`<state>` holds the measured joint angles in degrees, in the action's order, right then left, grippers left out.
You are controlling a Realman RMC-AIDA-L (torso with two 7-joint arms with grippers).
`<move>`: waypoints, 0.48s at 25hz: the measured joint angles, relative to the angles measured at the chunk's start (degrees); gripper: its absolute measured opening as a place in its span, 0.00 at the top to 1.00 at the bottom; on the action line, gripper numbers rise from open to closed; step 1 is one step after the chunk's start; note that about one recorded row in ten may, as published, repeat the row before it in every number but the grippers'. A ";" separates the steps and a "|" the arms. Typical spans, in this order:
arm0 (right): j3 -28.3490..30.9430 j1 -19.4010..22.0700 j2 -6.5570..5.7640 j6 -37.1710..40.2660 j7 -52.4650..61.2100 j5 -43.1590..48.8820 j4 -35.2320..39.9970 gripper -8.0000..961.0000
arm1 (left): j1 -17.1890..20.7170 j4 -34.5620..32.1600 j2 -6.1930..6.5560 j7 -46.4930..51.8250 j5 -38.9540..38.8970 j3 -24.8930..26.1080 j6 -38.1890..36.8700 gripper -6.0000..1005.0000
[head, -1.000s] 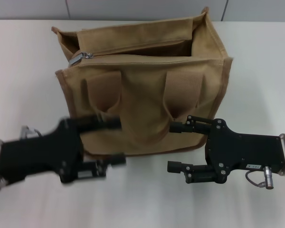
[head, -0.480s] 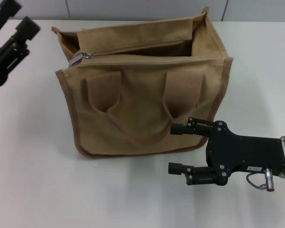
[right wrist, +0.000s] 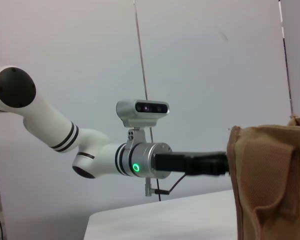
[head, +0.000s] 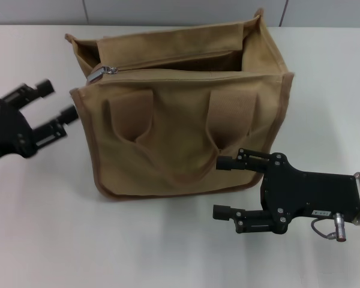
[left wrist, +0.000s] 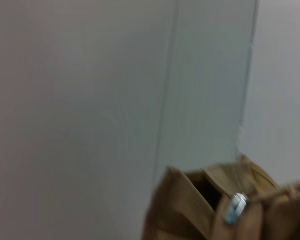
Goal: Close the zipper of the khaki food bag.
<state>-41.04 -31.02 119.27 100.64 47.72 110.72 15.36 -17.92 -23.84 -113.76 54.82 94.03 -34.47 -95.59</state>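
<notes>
Down from the far corner, the left gripper [head: 51, 111] now hangs spread just beside the khaki food bag [head: 180, 114].
On the white table [head: 48, 228] before a pale grey wall [head: 168, 11], the right gripper [head: 223, 187] waits parted at the bag's front; the zipper [head: 168, 71] lies open, pull at its left end.
</notes>
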 joint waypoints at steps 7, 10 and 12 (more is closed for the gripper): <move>0.00 0.00 0.00 -0.10 0.62 -0.01 0.12 0.16 | -2.85 -0.58 -1.22 -0.52 3.79 0.28 5.37 0.28; 0.00 0.00 0.00 -0.11 0.69 -0.06 0.16 0.16 | -3.03 -0.63 -1.45 -0.96 3.68 0.57 6.13 0.28; 0.00 -0.01 0.00 -0.10 0.76 -0.15 0.17 0.16 | -3.17 -0.67 -1.89 -2.13 3.30 1.45 7.25 0.28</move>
<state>-41.05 -31.03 119.27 100.54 48.48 110.57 15.53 -21.09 -24.51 -115.65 52.69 97.33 -33.01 -88.34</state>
